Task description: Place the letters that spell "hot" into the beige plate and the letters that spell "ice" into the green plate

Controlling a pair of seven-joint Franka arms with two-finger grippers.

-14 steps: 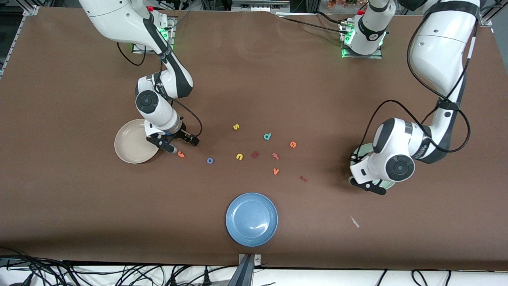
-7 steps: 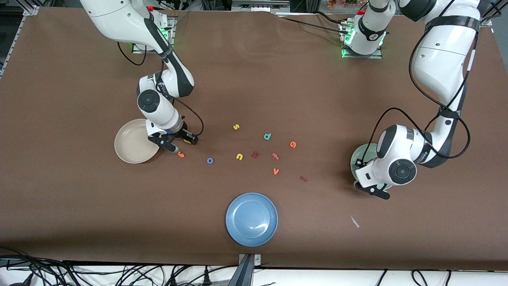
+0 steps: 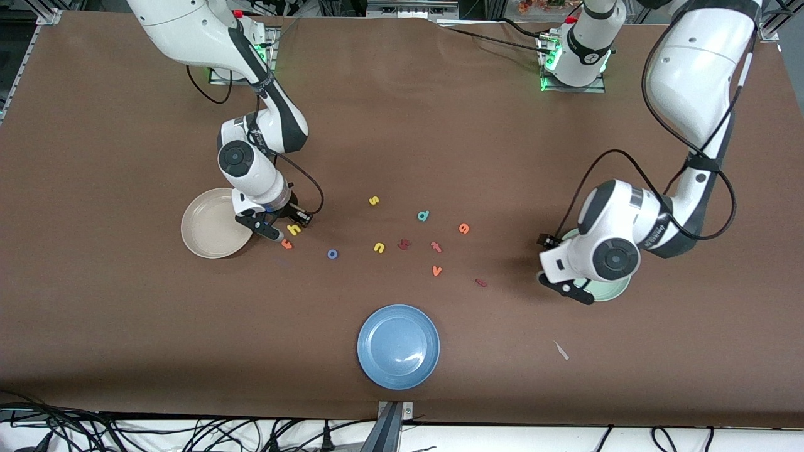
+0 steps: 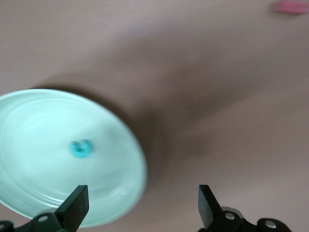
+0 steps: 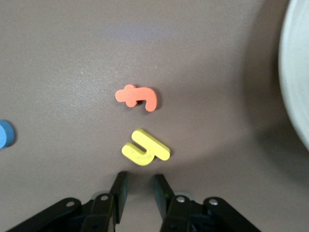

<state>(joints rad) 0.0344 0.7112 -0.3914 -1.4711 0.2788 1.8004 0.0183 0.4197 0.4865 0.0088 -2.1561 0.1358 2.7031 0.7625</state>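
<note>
The nearly clenched, empty right end effector should reopen and straddle the yellow h squarely, while the released left end effector hangs by the green plate.

The right gripper sits low by the beige plate, with the yellow h just beside its fingers and the orange t a bit nearer the camera. The blue o lies further toward the middle. The left gripper hangs over the rim of the green plate. The orange e and dark red i still lie on the table, and a blue plate sits nearest the camera.
</note>
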